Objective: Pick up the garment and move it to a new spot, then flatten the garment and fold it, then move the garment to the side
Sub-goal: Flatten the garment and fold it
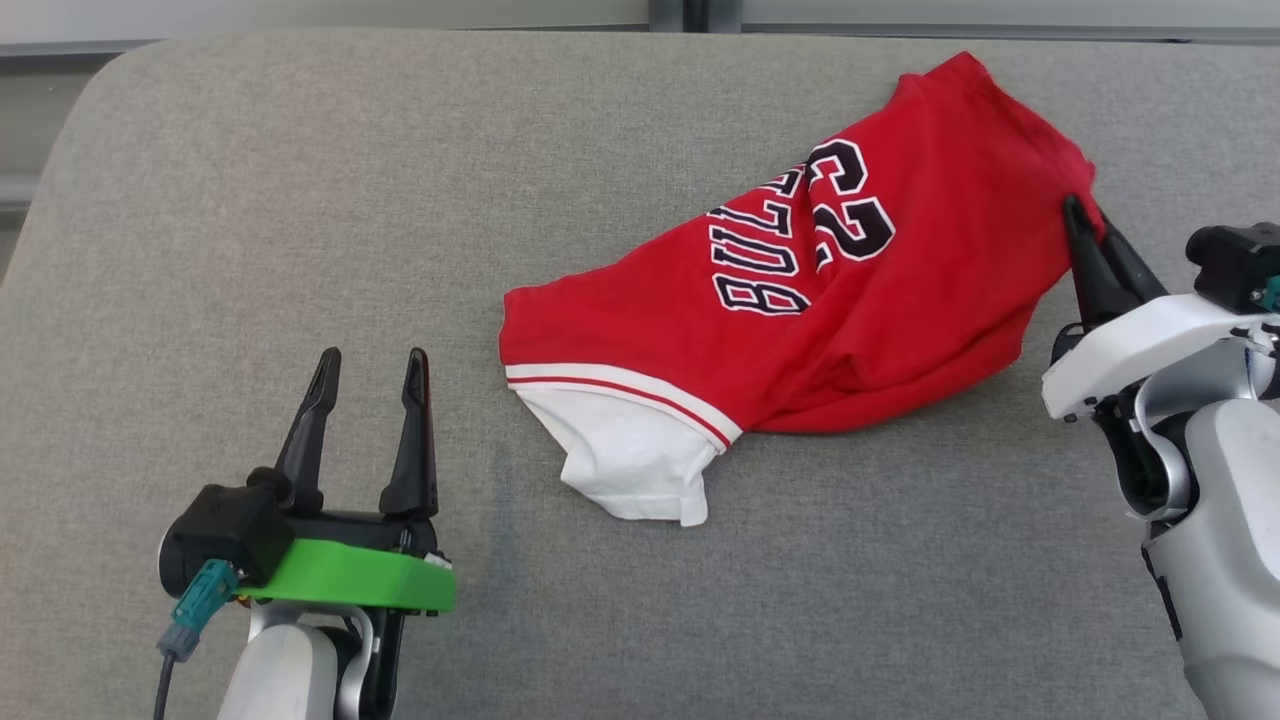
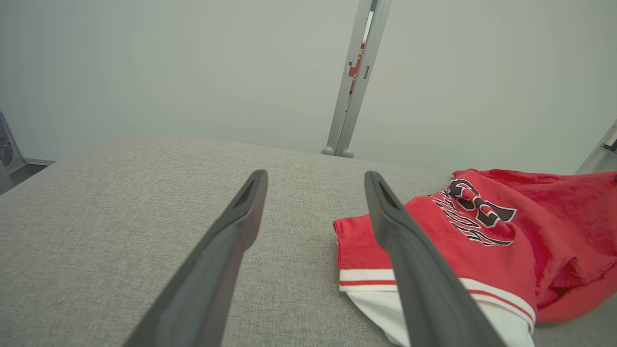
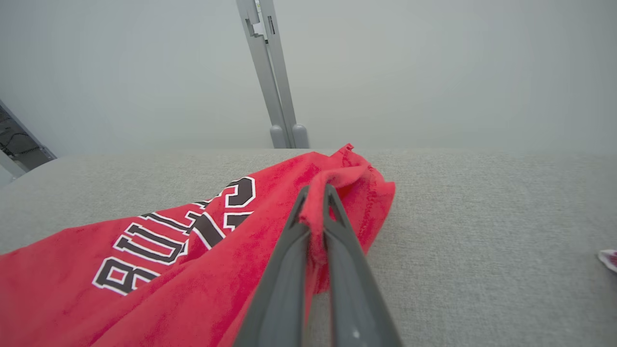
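The garment point(image 1: 880, 290) is a red jersey with black-and-white lettering and a white sleeve, lying crumpled on the grey padded table point(image 1: 300, 200), right of centre. My right gripper point(image 1: 1088, 225) is shut on the garment's right edge; in the right wrist view a fold of red cloth point(image 3: 315, 212) is pinched between the fingers of the right gripper point(image 3: 315, 195). My left gripper point(image 1: 372, 362) stands open at the lower left, clear of the cloth. In the left wrist view the left gripper point(image 2: 313, 179) has bare table between its fingers and the garment point(image 2: 506, 241) lies to its right.
The table's far edge point(image 1: 400, 35) runs along the top of the head view, with a metal post point(image 2: 354, 77) and pale wall behind it. A small red-and-white scrap point(image 3: 608, 259) lies at the right edge of the right wrist view.
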Available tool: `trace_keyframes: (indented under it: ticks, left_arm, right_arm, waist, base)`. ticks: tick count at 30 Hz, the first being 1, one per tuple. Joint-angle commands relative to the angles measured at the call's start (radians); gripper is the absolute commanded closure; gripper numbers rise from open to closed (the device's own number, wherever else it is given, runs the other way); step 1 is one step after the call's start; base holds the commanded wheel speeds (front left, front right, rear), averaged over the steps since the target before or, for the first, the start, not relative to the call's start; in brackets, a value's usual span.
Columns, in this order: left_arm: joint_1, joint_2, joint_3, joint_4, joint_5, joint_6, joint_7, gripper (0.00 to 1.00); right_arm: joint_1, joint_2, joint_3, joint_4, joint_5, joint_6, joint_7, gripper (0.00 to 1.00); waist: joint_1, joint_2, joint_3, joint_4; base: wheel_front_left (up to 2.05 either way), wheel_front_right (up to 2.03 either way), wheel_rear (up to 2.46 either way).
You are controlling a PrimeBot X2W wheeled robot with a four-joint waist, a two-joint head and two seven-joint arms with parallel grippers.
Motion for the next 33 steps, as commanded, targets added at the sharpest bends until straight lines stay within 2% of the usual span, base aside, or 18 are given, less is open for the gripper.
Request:
trace_keyframes:
  ticks: [1, 10, 19, 21, 23, 25, 29, 30, 31, 33]
  left_arm:
    - [0.012, 0.003, 0.003, 0.000, 0.002, -0.003, 0.000, 0.00]
    - [0.027, 0.003, 0.003, 0.002, -0.004, -0.003, 0.000, 0.00]
    - [0.031, 0.003, -0.002, 0.001, -0.011, -0.003, 0.000, 0.00]
    - [0.031, 0.003, -0.001, -0.003, -0.012, -0.003, 0.000, 0.00]
    - [0.024, 0.003, -0.001, -0.006, -0.013, -0.003, 0.000, 0.00]
    - [0.010, 0.003, -0.005, -0.008, -0.014, -0.003, 0.000, 0.00]
    - [-0.012, 0.003, -0.022, -0.007, -0.020, -0.003, 0.000, 0.00]
    - [-0.016, 0.003, -0.028, -0.005, -0.024, -0.003, 0.000, 0.00]
    - [-0.018, 0.003, -0.033, -0.003, -0.026, -0.003, 0.000, 0.00]
    - [-0.023, 0.003, -0.036, -0.002, -0.031, -0.003, 0.000, 0.00]
  right_arm:
    - [0.030, -0.007, -0.003, -0.064, -0.012, -0.001, 0.001, 1.00]
    - [0.204, 0.044, -0.072, -0.526, -0.091, -0.001, 0.143, 1.00]
    - [0.360, 0.115, -0.139, -0.824, -0.101, -0.001, 0.262, 1.00]
    - [0.382, 0.121, -0.155, -0.833, -0.094, -0.001, 0.294, 1.00]
    - [0.381, 0.105, -0.170, -0.792, -0.102, 0.000, 0.328, 1.00]
    - [0.348, 0.093, -0.175, -0.717, -0.090, 0.000, 0.352, 1.00]
    - [0.285, 0.039, -0.180, -0.490, -0.127, -0.001, 0.415, 1.00]
    - [0.271, 0.022, -0.168, -0.432, -0.144, 0.000, 0.435, 0.52]
    - [0.252, 0.017, -0.172, -0.395, -0.156, 0.000, 0.441, 0.00]
    - [0.235, 0.018, -0.190, -0.329, -0.176, 0.000, 0.441, 0.00]
  waist:
    - [0.0000, 0.0000, -0.017, -0.014]
    - [0.0000, 0.0000, -0.049, -0.029]
    - [0.0000, 0.0000, -0.056, -0.021]
    - [0.0000, 0.0000, -0.052, -0.020]
    - [0.0000, 0.0000, -0.042, -0.019]
    - [0.0000, 0.0000, -0.029, -0.017]
    - [0.0000, 0.0000, -0.005, -0.001]
    - [0.0000, 0.0000, -0.001, 0.007]
    - [0.0000, 0.0000, 0.002, 0.013]
    - [0.0000, 0.0000, 0.008, 0.025]
  base:
    - [0.00, 0.00, 0.00]
    - [0.00, 0.00, 0.00]
    - [0.00, 0.00, 0.00]
    - [0.00, 0.00, 0.00]
    - [0.00, 0.00, 0.00]
    - [0.00, 0.00, 0.00]
    - [0.00, 0.00, 0.00]
    - [0.00, 0.00, 0.00]
    - [0.00, 0.00, 0.00]
    - [0.00, 0.00, 0.00]
